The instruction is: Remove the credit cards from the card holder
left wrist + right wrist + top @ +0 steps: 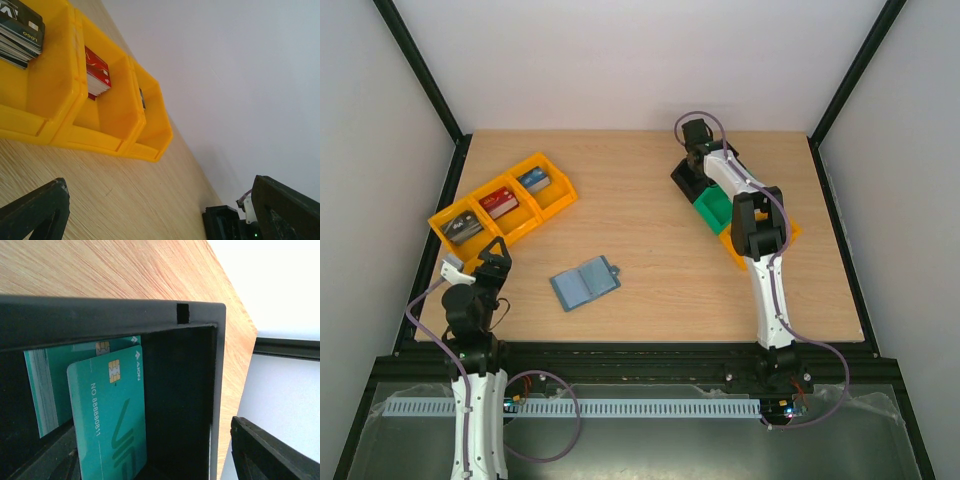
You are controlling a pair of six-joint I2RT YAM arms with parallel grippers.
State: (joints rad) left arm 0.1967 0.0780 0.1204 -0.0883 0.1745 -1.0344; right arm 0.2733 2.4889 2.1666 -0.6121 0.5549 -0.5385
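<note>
The card holder (585, 282) lies open and flat on the table, blue, with its small tab at the right; I cannot tell whether any cards are in its pockets. My left gripper (492, 260) is open and empty to the holder's left, near the yellow trays; in the left wrist view it (160, 220) holds nothing. My right gripper (695, 140) is at the back right over the black tray (686, 180). In the right wrist view it (155, 462) is open, and a teal credit card (107, 415) leans on a stack of teal cards (47, 390) inside the black tray (190, 390).
Three joined yellow trays (500, 205) at the left hold dark, red and blue card stacks; they also show in the left wrist view (100, 125). A green tray (715, 210) and an orange tray (788, 235) follow the black one under the right arm.
</note>
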